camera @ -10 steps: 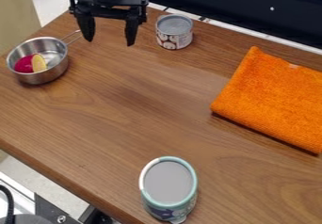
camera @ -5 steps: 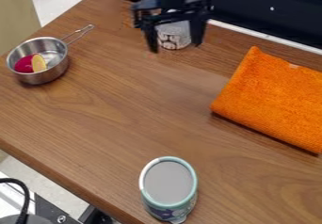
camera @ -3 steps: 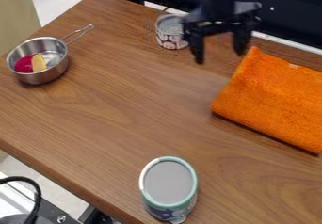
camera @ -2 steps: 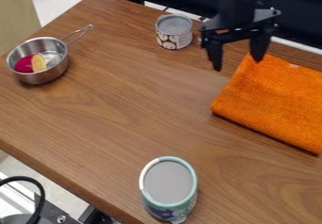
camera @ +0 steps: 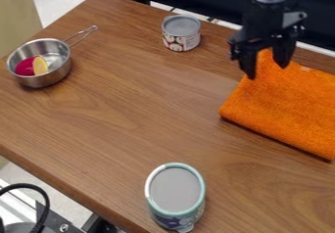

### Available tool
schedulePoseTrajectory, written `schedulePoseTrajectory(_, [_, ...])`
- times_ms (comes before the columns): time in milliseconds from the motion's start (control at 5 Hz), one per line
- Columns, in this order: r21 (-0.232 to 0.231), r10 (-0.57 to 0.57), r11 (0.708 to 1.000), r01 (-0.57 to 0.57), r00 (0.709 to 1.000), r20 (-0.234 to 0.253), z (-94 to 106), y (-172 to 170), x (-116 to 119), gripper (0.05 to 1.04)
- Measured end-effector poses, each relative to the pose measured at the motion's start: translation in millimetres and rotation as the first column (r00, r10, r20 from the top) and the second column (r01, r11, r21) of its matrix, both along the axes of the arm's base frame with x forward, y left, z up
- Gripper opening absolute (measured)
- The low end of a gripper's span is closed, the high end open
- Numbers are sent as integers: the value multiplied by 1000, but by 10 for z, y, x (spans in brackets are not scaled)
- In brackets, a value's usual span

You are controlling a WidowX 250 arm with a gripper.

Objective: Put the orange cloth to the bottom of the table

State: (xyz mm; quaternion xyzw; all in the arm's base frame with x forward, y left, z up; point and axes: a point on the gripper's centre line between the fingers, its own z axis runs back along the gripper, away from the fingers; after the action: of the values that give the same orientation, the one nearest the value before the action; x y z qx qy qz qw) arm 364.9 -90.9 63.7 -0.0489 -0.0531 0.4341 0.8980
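Orange cloth: lies folded on the right side of the table, its pointed corner toward the back and its right part running past the view's edge.
Tag: a small pale tag sits at the cloth's upper edge.
Gripper: hangs over the cloth's back corner, its 2 fingers apart, with orange showing between them; whether they touch the cloth, I cannot tell.
Arm: black, comes in from the top edge, right of the middle.
Table: brown wood grain, set at a slant in the view.
Back can: upright, with a grey top, near the table's back edge, left of the gripper.
Front can: upright, teal rim and grey top, near the table's front edge, well apart from the cloth.
Pan: small metal pan at the left, handle pointing to the back; it holds 2 things, a dark pink piece and a yellow piece, side by side.
Panel: long and black, behind the table.
Cable: black, curving at the lower left.
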Motion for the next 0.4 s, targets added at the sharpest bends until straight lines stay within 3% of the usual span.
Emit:
schedulePoseTrajectory(200, [35,54,998,-53,998,-33,-76,-171,34,395])
schedulePoseTrajectory(400, [76,184,981,-180,982,-45,-137,-275,103,177])
